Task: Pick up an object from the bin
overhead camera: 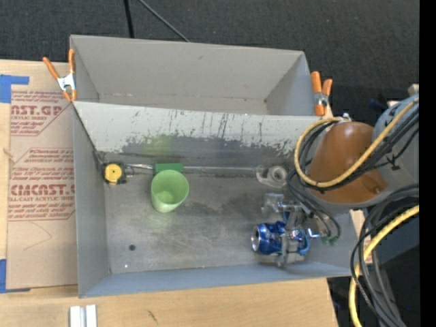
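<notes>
Cup (169, 191): is lying left of centre in the bin (191, 244).
Small round thing (112, 174): is sitting left of cup, by the back wall.
Ring (274, 176): is resting back right.
Crushed can (271, 238): is lying front right, under the gripper (293, 240).

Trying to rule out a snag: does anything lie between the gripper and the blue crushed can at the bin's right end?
Nothing visible does. The gripper is right at the blue crushed can. The green cup lies off to the left and the grey ring further back, both apart from the can.

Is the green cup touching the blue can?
No, the green cup sits left of middle, well apart from the blue can at the front right.
</notes>
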### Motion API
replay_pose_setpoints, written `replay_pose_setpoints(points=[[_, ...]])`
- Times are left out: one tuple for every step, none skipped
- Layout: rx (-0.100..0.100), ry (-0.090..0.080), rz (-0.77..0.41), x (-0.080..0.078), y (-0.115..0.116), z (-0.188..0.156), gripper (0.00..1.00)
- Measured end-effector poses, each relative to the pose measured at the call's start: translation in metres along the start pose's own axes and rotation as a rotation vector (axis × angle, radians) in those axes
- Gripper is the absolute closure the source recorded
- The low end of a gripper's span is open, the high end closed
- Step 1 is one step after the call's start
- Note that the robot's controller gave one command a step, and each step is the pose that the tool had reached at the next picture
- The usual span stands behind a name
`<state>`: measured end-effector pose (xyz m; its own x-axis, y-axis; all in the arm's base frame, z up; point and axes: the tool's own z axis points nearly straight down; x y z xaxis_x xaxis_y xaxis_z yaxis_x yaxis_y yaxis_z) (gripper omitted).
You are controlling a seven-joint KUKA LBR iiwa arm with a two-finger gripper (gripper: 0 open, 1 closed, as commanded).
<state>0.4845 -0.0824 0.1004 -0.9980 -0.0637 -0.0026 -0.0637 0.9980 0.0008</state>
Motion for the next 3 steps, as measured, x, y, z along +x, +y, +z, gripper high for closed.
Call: replay_pose_setpoints(points=[[0.001,0.002,0.202,-0.001,-0.02,-0.006,0.0],[0.0,-0.001,0.338,0.005,-0.011,0.031,0.0],[0.0,-0.004,0.338,0.004,-0.011,0.031,0.0]])
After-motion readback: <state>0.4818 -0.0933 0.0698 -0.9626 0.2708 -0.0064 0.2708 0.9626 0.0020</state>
